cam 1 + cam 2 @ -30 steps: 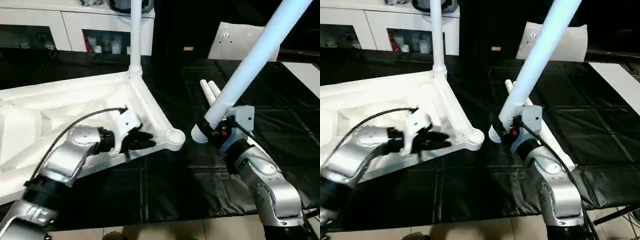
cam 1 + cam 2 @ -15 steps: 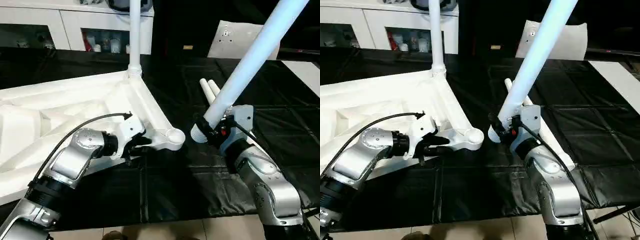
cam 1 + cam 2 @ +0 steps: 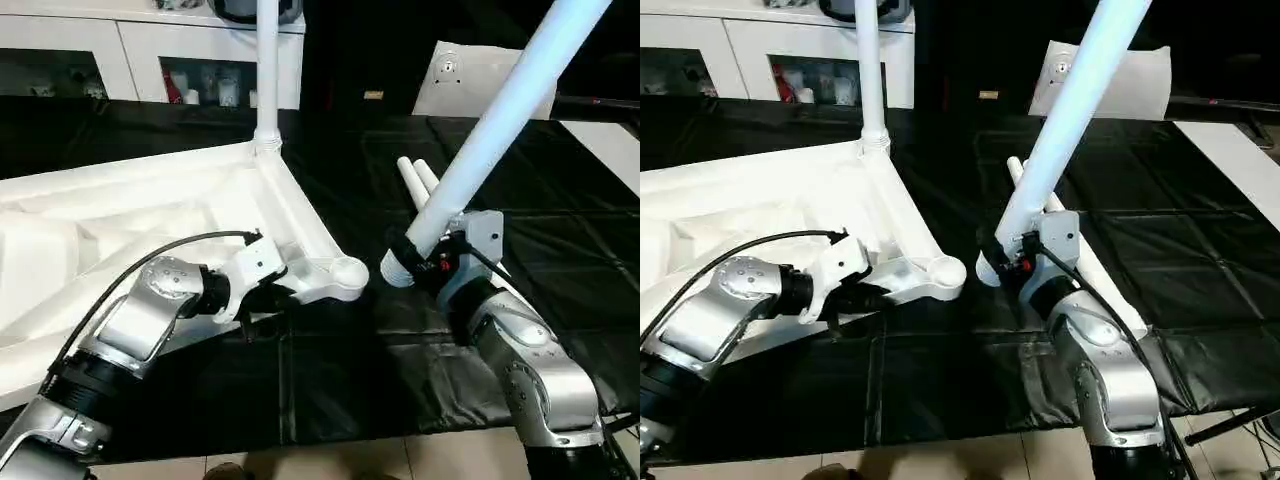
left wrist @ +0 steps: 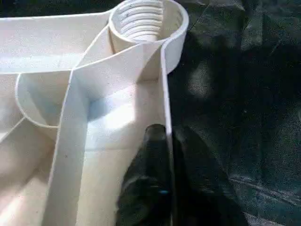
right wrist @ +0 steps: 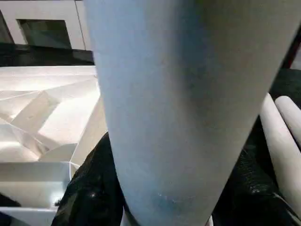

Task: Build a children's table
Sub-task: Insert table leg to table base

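Observation:
The white tabletop [image 3: 120, 230] lies upside down on the black-covered table, ribs up. One white leg [image 3: 267, 60] stands upright in its far corner socket. The near corner socket [image 3: 348, 272] is empty, its thread showing in the left wrist view [image 4: 143, 21]. My left gripper [image 3: 262, 298] is shut on the tabletop's thin rim wall just left of that socket, one black finger [image 4: 150, 188] on each side of the wall. My right gripper [image 3: 430, 258] is shut on a second leg [image 3: 490, 130], which slants up to the right with its lower end [image 3: 395, 270] beside the empty socket. Two more legs [image 3: 415, 180] lie behind.
A white cabinet [image 3: 150, 60] with dark compartments stands along the back. A white pillow-like slab [image 3: 470, 80] leans at the back right, with a white strip [image 3: 610, 150] at the right edge. The table's front edge and floor [image 3: 350, 465] lie close below my arms.
My left gripper has come down slightly at the tabletop's edge and closed its fingers on the rim wall. The right arm and its leg have hardly moved.

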`<state>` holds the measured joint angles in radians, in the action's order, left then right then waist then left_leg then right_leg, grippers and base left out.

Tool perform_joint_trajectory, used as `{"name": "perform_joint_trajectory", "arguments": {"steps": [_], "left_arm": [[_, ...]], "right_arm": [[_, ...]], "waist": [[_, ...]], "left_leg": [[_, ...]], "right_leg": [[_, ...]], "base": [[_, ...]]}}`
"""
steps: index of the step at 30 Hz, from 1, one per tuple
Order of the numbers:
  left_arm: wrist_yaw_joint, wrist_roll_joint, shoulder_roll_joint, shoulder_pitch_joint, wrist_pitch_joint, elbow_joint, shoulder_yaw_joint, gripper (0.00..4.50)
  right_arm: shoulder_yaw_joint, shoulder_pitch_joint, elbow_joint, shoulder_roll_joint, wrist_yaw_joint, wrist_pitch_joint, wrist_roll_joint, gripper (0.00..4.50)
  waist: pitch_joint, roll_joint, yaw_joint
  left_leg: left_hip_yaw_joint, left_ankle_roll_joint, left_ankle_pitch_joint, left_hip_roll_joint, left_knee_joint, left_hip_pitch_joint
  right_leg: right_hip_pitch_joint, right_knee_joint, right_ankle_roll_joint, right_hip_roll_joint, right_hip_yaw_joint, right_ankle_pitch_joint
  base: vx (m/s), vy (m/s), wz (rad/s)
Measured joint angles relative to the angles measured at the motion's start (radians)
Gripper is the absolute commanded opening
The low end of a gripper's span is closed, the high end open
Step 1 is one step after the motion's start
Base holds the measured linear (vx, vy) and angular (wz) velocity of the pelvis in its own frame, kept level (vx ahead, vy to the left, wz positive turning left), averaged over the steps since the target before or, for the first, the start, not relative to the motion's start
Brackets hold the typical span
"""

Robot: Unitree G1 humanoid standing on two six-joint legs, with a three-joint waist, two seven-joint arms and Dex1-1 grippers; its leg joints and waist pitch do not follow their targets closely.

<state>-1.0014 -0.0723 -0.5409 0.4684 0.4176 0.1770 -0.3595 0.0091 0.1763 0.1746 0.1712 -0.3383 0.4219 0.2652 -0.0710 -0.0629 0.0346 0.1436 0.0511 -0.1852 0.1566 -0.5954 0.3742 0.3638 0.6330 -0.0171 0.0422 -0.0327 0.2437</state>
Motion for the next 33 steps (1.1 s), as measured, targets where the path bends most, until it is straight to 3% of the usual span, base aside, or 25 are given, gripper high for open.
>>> {"name": "perform_joint_trajectory", "arguments": {"steps": [5, 12, 20, 33], "left_arm": [[-0.003, 0.009, -0.002, -0.002, -0.029, 0.004, -0.003, 0.0], [-0.054, 0.01, -0.035, -0.008, -0.103, 0.023, -0.003, 0.0], [-0.087, 0.009, -0.059, -0.015, -0.143, 0.026, 0.001, 0.0], [-0.172, 0.006, -0.085, -0.026, -0.206, 0.045, 0.009, 0.0]], "right_arm": [[0.03, 0.044, -0.029, -0.001, -0.051, -0.011, 0.007, 1.93], [0.06, 0.136, -0.111, 0.019, -0.287, 0.052, 0.14, 1.93], [0.12, 0.183, -0.262, 0.08, -0.413, 0.047, 0.112, 1.93], [0.144, 0.232, -0.377, 0.101, -0.518, -0.05, 0.086, 1.93]], "waist": [[0.0, -0.001, 0.002], [0.002, -0.005, 0.008], [0.002, -0.013, 0.011], [0.005, -0.018, 0.022]], "left_leg": [[0.0, 0.0, 0.0, 0.0, 0.0, 0.0], [0.0, -0.002, 0.001, 0.0, 0.0, 0.001], [0.001, -0.002, 0.002, 0.0, 0.0, 0.0], [0.002, -0.002, 0.003, 0.001, -0.002, 0.0]], "right_leg": [[0.0, 0.0, 0.0, 0.0, 0.0, 0.0], [0.0, 0.0, -0.001, 0.0, -0.001, -0.001], [0.0, 0.001, -0.002, 0.001, -0.001, -0.002], [0.001, 0.005, -0.002, 0.001, -0.001, -0.002]], "base": [[0.0, 0.0, 0.0], [0.0, 0.0, 0.0], [0.0, 0.0, 0.0], [0.0, 0.0, 0.0]]}}
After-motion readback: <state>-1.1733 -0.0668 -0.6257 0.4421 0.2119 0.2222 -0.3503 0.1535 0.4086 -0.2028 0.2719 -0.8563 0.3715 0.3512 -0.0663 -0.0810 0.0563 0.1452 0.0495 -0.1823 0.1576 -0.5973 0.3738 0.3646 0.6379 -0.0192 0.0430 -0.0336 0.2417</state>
